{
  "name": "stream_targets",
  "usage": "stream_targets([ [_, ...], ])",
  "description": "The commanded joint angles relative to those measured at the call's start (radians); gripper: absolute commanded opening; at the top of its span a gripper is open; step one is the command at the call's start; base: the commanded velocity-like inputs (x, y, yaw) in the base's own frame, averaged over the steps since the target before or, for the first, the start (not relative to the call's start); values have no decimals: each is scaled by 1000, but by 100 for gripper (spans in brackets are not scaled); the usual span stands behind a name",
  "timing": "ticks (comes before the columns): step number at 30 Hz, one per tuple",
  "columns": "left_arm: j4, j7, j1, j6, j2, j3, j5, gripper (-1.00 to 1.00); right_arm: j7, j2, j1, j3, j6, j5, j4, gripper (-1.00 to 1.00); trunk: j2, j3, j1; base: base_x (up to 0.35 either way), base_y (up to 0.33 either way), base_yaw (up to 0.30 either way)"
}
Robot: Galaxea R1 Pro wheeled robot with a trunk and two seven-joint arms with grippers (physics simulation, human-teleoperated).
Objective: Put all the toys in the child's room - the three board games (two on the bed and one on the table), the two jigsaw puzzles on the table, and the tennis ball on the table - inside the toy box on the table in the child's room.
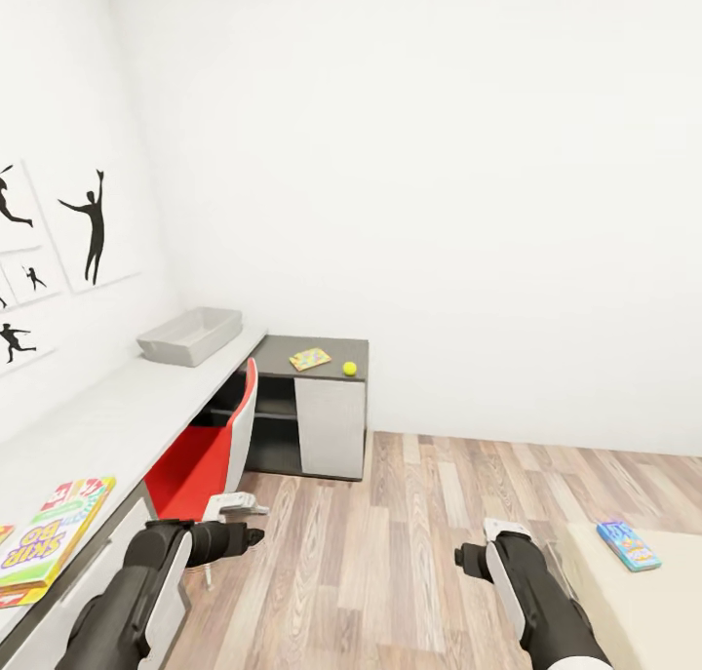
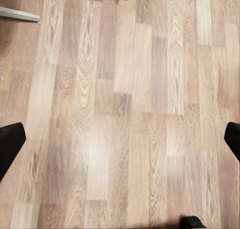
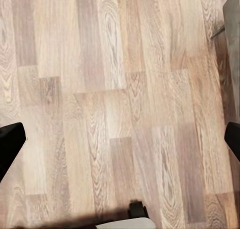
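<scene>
Both grippers, left (image 2: 120, 134) and right (image 3: 120, 134), hang empty with jaws apart, so roll toward the blue game (image 1: 629, 544) at four o'clock on the bed (image 1: 643, 611), squaring up first.

head view high over the room; both wrist views down, sharing the wood floor (image 2: 120, 114).

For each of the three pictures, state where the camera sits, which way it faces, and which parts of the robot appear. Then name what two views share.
Head view: on the head, facing forward and down at the table, toy box, bed; both forearms show.
Left wrist view: near the left gripper, facing down at the wood-plank floor; dark fingertips at both edges.
Right wrist view: near the right gripper, likewise.
Shared: both wrist views show the plank floor between spread fingertips.
</scene>
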Motion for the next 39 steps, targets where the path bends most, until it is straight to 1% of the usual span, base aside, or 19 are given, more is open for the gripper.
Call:
stream_targets([
  [1, -12, -7, 0, 6, 6, 1, 2, 100, -4, 3, 0, -3, 4, -5, -2, 100, -1, 0, 1, 247, 83, 0],
  [4, -36, -9, 0, 16, 14, 0, 6, 100, -4, 5, -1, -6, 3, -10, -3, 100, -1, 0, 1, 234, 55, 0],
  [7, -50, -11, 0, 35, 16, -3, 8, 100, -4, 6, -1, -7, 3, -13, -7, 100, -1, 0, 1, 206, 23, 0],
  [18, -63, -13, 0, 53, 14, -11, 9, 100, -2, 7, -1, -9, 31, -17, -42, 100, -1, -11, 1, 175, 5, 0],
  [23, -78, -27, 1, 55, 11, -14, 10, 100, -2, 7, -1, -10, 42, -18, -44, 100, -1, -19, 1, 184, 1, 0],
  [26, -111, -54, 3, 66, 10, -22, 10, 100, -2, 7, -1, -10, 45, -18, -45, 100, -1, -23, 1, 191, 0, 0],
  [28, -142, -81, 5, 84, 10, -29, 10, 100, -2, 7, -1, -10, 46, -18, -45, 100, -1, -27, 1, 193, 0, 0],
  [29, -169, -114, 6, 104, 11, -36, 10, 100, -2, 7, -1, -10, 47, -18, -45, 100, -1, -28, 1, 194, 0, 0],
  [30, -178, -132, 6, 112, 11, -38, 10, 100, -2, 7, -1, -10, 47, -17, -45, 100, -1, -30, 1, 194, 0, 0],
  [35, -204, -207, 7, 133, 13, -40, 4, 100, -2, 6, -1, -11, 49, -17, -45, 100, -1, -38, 1, 189, 0, 0],
  [39, -211, -234, 6, 139, 17, -36, 1, 100, -2, 6, -1, -11, 62, -17, -47, 100, -1, -44, 1, 153, 0, 0],
])
